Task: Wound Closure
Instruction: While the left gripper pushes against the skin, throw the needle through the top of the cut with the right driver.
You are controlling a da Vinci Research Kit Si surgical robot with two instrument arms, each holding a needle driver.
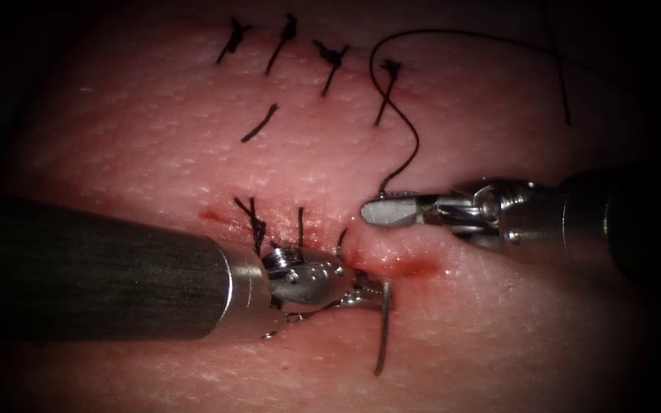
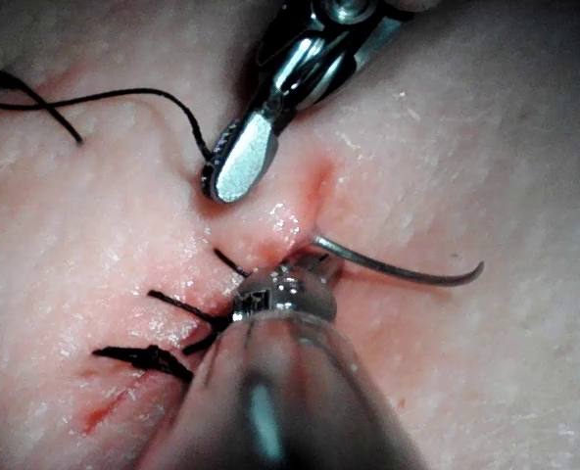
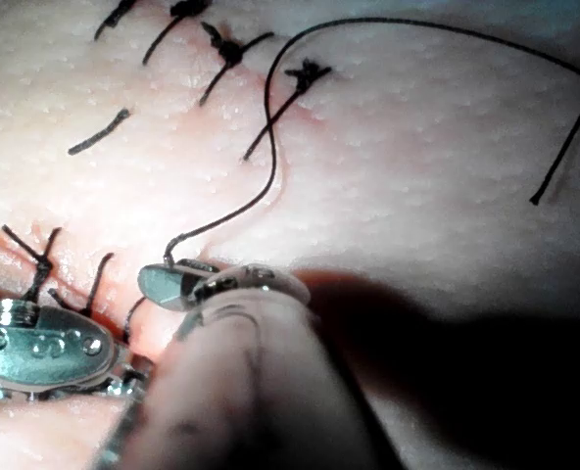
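Two needle drivers work over pale pink, pebbled tissue (image 1: 499, 321). The left tool (image 1: 369, 294) comes in from the picture's left on a thick dark shaft, its jaws pinched on a curved steel needle (image 1: 382, 329) near one end; the rest of the curve hangs free below the cut, lying over the skin, its far tip out of the tissue. The right tool (image 1: 382, 212) has its flat, shiny jaws pressed together on a single black thread (image 1: 407, 130), which loops upward and off toward the right. The cut (image 1: 392, 264) runs across, glistening with red fluid (image 1: 411, 268). Two knotted stitches (image 1: 258, 222) with short ends sit on its left part. Higher up, four finished stitches (image 1: 330, 57) stand in a row, with one loose thread piece (image 1: 260, 122) beneath them. Bare skin lies open lower right
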